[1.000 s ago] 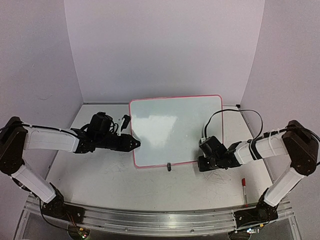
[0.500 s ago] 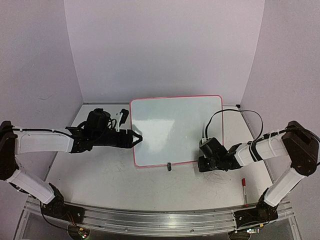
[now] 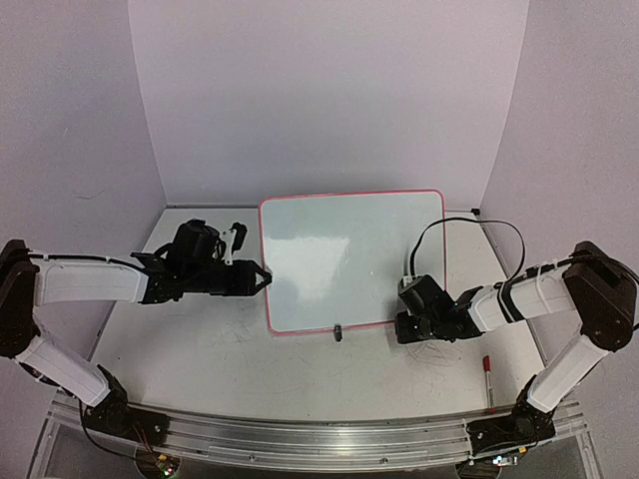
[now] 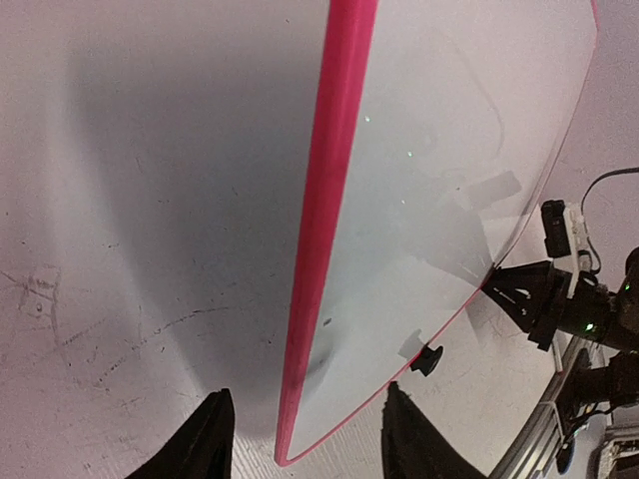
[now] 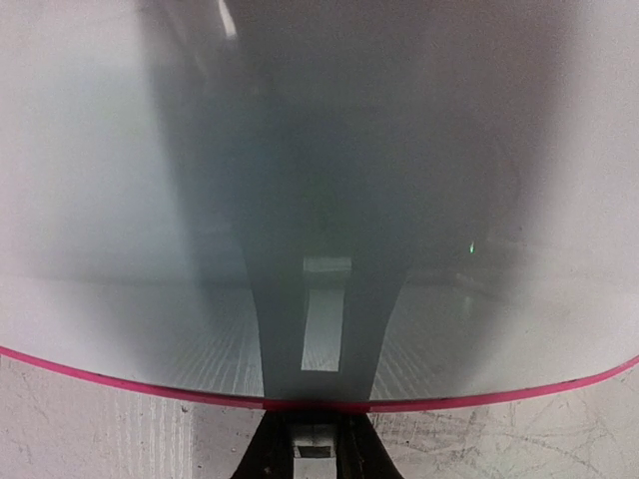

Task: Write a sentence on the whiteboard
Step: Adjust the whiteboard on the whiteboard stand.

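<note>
Drawn back slightly from the whiteboard, my left gripper now stands half-open astride its red left rim, the blank panel stretching away rightward across the table, while my right gripper is clamped on the near right corner.

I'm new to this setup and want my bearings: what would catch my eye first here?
The blank, red-rimmed whiteboard in the middle of the scene stands out, with no writing on it. The right hand pinches its lower right rim, while the open left hand is at its left edge, not gripping. A red marker lies on the table at the near right.
</note>
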`<action>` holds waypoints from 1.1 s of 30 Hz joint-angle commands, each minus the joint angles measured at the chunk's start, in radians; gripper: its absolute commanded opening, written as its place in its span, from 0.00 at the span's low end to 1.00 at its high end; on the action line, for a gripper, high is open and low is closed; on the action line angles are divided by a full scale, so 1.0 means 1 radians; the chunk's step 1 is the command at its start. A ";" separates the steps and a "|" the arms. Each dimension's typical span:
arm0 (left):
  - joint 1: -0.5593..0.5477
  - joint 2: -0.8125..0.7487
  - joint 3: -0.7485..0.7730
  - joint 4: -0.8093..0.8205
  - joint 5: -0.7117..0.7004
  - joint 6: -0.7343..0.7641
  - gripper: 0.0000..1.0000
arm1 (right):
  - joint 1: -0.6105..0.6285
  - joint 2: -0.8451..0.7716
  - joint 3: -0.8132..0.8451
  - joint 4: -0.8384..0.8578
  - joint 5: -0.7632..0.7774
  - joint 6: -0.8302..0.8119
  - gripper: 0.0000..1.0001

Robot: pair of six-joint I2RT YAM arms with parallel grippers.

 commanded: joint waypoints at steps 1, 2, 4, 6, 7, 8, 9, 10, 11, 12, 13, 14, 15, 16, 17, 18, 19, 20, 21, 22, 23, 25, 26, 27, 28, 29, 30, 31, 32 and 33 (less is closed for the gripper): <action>-0.002 0.057 0.067 0.056 0.045 -0.003 0.43 | -0.002 -0.020 -0.003 0.088 0.053 0.020 0.00; -0.004 0.073 0.069 0.070 0.054 -0.005 0.39 | -0.001 -0.021 -0.004 0.091 0.052 0.020 0.00; -0.012 0.097 0.077 0.090 0.063 -0.010 0.32 | 0.000 -0.022 -0.005 0.094 0.052 0.020 0.00; -0.026 0.125 0.087 0.105 0.066 -0.012 0.26 | 0.005 -0.025 -0.006 0.098 0.055 0.018 0.00; -0.033 0.137 0.096 0.110 0.065 -0.013 0.24 | 0.006 -0.026 -0.006 0.100 0.056 0.018 0.00; -0.040 0.152 0.107 0.112 0.065 -0.013 0.22 | 0.007 -0.026 -0.004 0.102 0.056 0.017 0.00; -0.047 0.165 0.117 0.113 0.065 -0.012 0.20 | 0.009 -0.026 -0.003 0.104 0.055 0.016 0.00; -0.053 0.177 0.126 0.114 0.064 -0.011 0.19 | 0.011 -0.025 -0.002 0.105 0.054 0.016 0.00; -0.059 0.191 0.135 0.116 0.063 -0.011 0.17 | 0.013 -0.024 -0.001 0.106 0.054 0.017 0.00; -0.066 0.198 0.144 0.116 0.061 -0.011 0.17 | 0.013 -0.023 -0.001 0.107 0.054 0.018 0.00; -0.072 0.205 0.151 0.116 0.060 -0.012 0.16 | 0.013 -0.025 -0.002 0.109 0.054 0.019 0.00; -0.076 0.210 0.157 0.117 0.060 -0.013 0.16 | 0.014 -0.027 -0.002 0.110 0.052 0.021 0.00; -0.079 0.215 0.161 0.118 0.060 -0.013 0.15 | 0.014 -0.028 -0.002 0.112 0.050 0.022 0.00; -0.081 0.219 0.165 0.119 0.058 -0.012 0.15 | 0.015 -0.029 -0.003 0.113 0.050 0.023 0.00; -0.081 0.225 0.171 0.119 0.058 -0.012 0.15 | 0.015 -0.030 -0.003 0.114 0.048 0.024 0.00; -0.082 0.231 0.176 0.118 0.062 -0.011 0.14 | 0.016 -0.031 -0.004 0.114 0.049 0.024 0.00; -0.082 0.233 0.175 0.117 0.063 -0.012 0.14 | 0.016 -0.032 -0.004 0.114 0.051 0.026 0.00; -0.081 0.231 0.169 0.116 0.060 -0.014 0.14 | 0.016 -0.034 -0.006 0.113 0.054 0.028 0.00; -0.081 0.223 0.158 0.114 0.049 -0.012 0.14 | 0.015 -0.038 -0.009 0.112 0.058 0.032 0.00; -0.081 0.213 0.145 0.112 0.033 -0.009 0.15 | 0.015 -0.045 -0.013 0.111 0.062 0.036 0.00; -0.081 0.203 0.133 0.108 0.015 -0.006 0.15 | 0.015 -0.051 -0.018 0.111 0.066 0.042 0.00; -0.080 0.178 0.110 0.104 -0.003 0.000 0.22 | 0.016 -0.063 -0.019 0.104 0.064 0.049 0.02; -0.080 0.167 0.104 0.101 -0.007 0.003 0.28 | 0.016 -0.067 -0.015 0.094 0.063 0.052 0.07; -0.081 0.155 0.097 0.094 -0.014 0.004 0.37 | 0.015 -0.075 -0.010 0.076 0.059 0.057 0.15; -0.080 0.144 0.091 0.089 -0.019 0.004 0.44 | 0.016 -0.088 -0.004 0.060 0.055 0.059 0.25; -0.080 0.131 0.088 0.084 -0.025 0.006 0.51 | 0.018 -0.109 0.001 0.035 0.055 0.064 0.37; -0.080 0.120 0.086 0.073 -0.030 0.008 0.55 | 0.022 -0.131 0.006 0.006 0.058 0.071 0.46; -0.080 0.106 0.084 0.064 -0.038 0.011 0.61 | 0.025 -0.163 0.010 -0.032 0.060 0.079 0.55; -0.080 0.092 0.083 0.052 -0.048 0.014 0.65 | 0.027 -0.198 0.011 -0.067 0.061 0.089 0.61; -0.080 0.077 0.085 0.040 -0.057 0.019 0.69 | 0.027 -0.233 0.011 -0.114 0.065 0.105 0.68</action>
